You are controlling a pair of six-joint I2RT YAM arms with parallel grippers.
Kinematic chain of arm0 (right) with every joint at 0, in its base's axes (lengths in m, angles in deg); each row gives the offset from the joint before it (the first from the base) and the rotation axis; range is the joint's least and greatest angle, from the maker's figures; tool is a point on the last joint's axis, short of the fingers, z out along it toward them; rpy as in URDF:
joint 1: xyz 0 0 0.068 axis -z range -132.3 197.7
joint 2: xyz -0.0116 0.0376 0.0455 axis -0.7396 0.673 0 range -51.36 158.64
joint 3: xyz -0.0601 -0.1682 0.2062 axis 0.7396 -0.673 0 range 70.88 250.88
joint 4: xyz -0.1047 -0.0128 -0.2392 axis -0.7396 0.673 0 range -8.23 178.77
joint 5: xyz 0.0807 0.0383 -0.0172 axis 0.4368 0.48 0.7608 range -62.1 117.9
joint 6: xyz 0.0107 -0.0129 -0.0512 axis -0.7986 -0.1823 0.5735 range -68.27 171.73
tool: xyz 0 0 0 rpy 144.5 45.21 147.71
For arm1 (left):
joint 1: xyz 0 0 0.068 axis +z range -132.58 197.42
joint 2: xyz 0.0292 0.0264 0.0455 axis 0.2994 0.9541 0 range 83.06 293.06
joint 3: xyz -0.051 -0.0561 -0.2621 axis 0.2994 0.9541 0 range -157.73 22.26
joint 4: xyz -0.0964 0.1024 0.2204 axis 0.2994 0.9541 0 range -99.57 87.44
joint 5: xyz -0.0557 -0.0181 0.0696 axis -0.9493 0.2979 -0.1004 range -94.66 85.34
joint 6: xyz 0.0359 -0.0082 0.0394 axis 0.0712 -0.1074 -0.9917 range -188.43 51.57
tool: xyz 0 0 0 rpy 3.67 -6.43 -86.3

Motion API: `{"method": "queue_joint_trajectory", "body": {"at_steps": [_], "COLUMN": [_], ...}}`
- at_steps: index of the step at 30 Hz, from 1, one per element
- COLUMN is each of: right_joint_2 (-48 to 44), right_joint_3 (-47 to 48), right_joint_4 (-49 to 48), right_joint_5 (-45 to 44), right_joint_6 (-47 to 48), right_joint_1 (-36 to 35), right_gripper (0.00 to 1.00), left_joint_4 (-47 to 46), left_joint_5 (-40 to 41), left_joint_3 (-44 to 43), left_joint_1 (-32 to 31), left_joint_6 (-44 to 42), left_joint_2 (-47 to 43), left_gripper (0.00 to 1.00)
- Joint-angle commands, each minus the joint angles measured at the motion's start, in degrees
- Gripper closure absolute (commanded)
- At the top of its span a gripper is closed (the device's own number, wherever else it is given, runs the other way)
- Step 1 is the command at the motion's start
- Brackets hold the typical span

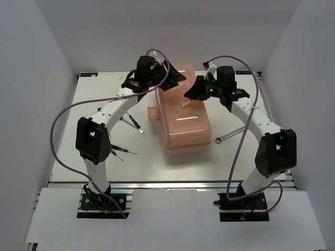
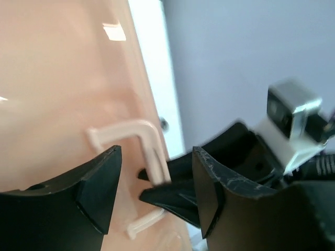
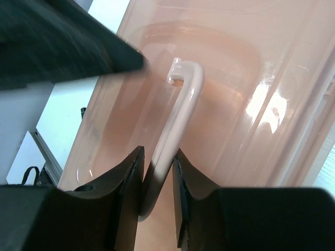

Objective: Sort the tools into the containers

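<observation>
White table (image 1: 235, 157) enclosed by plain white walls (image 1: 42, 78) on three sides; two arms are mounted at its near edge. The salmon-pink toolbox (image 1: 183, 125) stands mid-table with its lid down.

Right gripper (image 3: 157, 152): jaws drawn in on the white handle (image 3: 180, 110) of the lid, one finger pressed to each side of the bar.

Left gripper (image 2: 157, 151): jaws apart and holding nothing, poised over the far end of the lid, just beside the right gripper; the handle shows through the gap between its fingers.

Wrench (image 1: 225, 137): flat on the table just right of the toolbox, well apart from both grippers.

Screwdrivers (image 1: 131, 122): on the table left of the toolbox, beside the left arm, which hides some of them, so their number is uncertain.
</observation>
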Motion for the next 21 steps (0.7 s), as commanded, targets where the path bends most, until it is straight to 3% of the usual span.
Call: {"method": "queue_joint_trajectory", "body": {"at_steps": [1, 3, 5, 8, 10, 12, 14, 17, 21], "right_joint_2": [-1.7, -1.9, -2.1, -2.8, -3.4, -4.0, -4.1, -4.6, -4.8], "right_joint_3": [2.4, 3.5, 5.7, 9.4, 11.7, 14.7, 17.1, 18.3, 17.7], "right_joint_4": [0.9, 0.8, 0.6, -0.1, -0.1, -0.1, 0.0, -0.9, -2.6], "right_joint_5": [-1.9, -1.7, -1.4, -1.3, -1.8, -3.1, -3.6, -3.7, -3.7], "right_joint_6": [3.3, 3.2, 3.1, 2.2, 1.7, 1.4, 0.2, -2.0, -4.0], "right_joint_1": [-0.5, -0.4, -0.5, -0.5, -0.2, 0.2, 1.7, 4.6, 8.8], "right_gripper": [0.81, 0.89, 1.0, 1.0, 1.0, 1.0, 1.0, 1.0, 1.0], "left_joint_4": [22.8, 26.3, 25.9, 23.7, 20.9, 17.2, 13.7, 8.0, 4.7], "left_joint_5": [16.8, 22.8, 25.5, 26.6, 27.2, 27.2, 26.5, 22.0, 16.8], "left_joint_3": [-9.7, -6.9, -0.6, 13.7, 23.0, 29.5, 32.2, 35.4, 35.8], "left_joint_1": [1.4, 1.8, 2.8, 4.2, 4.7, 5.0, 5.2, 6.0, 6.7], "left_joint_6": [-12.2, -13.3, -12.6, -10.0, -8.6, -8.2, -8.3, -9.2, -10.6], "left_joint_2": [-8.2, -10.9, -16.2, -22.3, -24.6, -26.6, -26.9, -24.8, -19.5], "left_gripper": [0.34, 0.37, 0.48, 0.63, 0.62, 0.54, 0.41, 0.35, 0.34]}}
